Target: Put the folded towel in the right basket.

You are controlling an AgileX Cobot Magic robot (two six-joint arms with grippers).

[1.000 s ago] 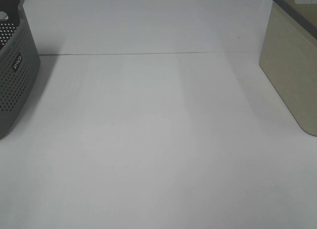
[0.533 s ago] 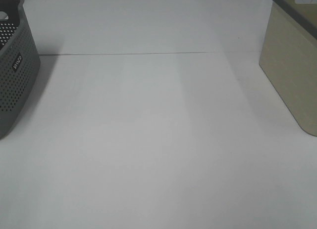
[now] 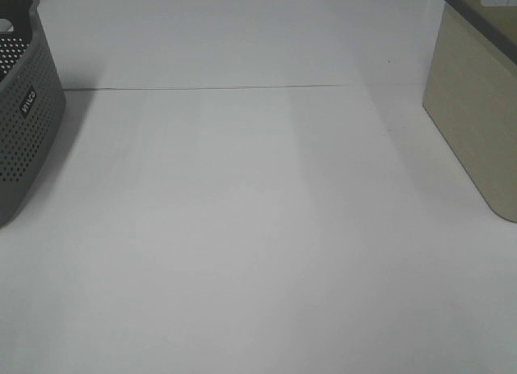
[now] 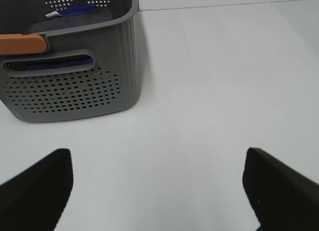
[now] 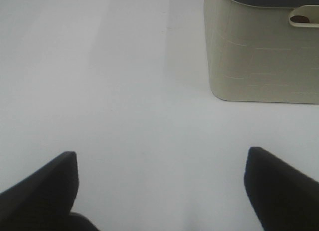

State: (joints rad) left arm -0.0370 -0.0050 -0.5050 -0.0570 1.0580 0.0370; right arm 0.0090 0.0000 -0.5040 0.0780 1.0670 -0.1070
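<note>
1. Claws first: left gripper is spread wide, both dark fingers at the edges of its wrist view with only bare white table between them. Holding nothing.
2. Right gripper is the same: fingers far apart, nothing between them, tabletop underneath.
3. Neither of my grippers shows in the exterior high view.
4. Right basket: beige solid-walled bin with dark grey rim, at 3 o'clock on the table in the high view, cut off by the frame edge. In the right wrist view it stands ahead of my right claw and well apart from it, with a slot handle showing near its rim.
5. Folded towel: I can't locate it for certain in any view. No reddish-brown cloth on the open table, but a reddish-brown patch shows inside the beige bin through its slot handle in the right wrist view.
6. Dark grey perforated basket sits at 9 o'clock in the high view, white label on its wall. The left wrist view shows it ahead of my left claw, with dark purple-blue fabric inside and an orange item at its rim.
</note>
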